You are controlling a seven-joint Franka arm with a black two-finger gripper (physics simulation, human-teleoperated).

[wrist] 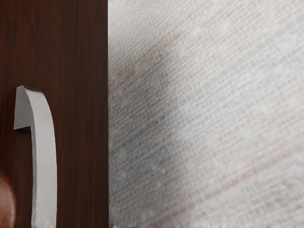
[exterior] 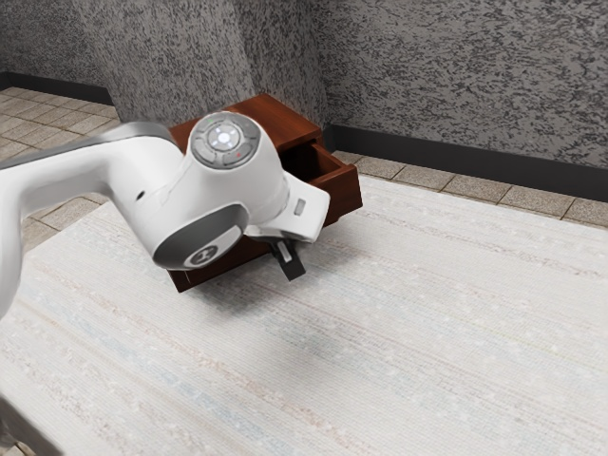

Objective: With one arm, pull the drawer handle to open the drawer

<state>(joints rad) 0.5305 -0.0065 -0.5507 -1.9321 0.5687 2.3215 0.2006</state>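
Note:
A small red-brown cabinet (exterior: 275, 119) stands on the pale carpet near the back wall. Its drawer (exterior: 340, 185) sticks out toward the exterior view's right, with a dark gap showing behind its front. My white arm covers most of the cabinet's front. My black gripper (exterior: 290, 260) hangs low against that front, just above the carpet. In the wrist view, the dark wood drawer front (wrist: 71, 71) is close to my hand. A grey curved handle (wrist: 42, 156) runs along it, beside the front's edge.
Pale woven carpet (exterior: 427, 323) spreads wide to the exterior view's right and front of the cabinet. A grey speckled wall (exterior: 456, 66) with a dark skirting board runs behind. Tiled floor (exterior: 47, 119) lies at the back left.

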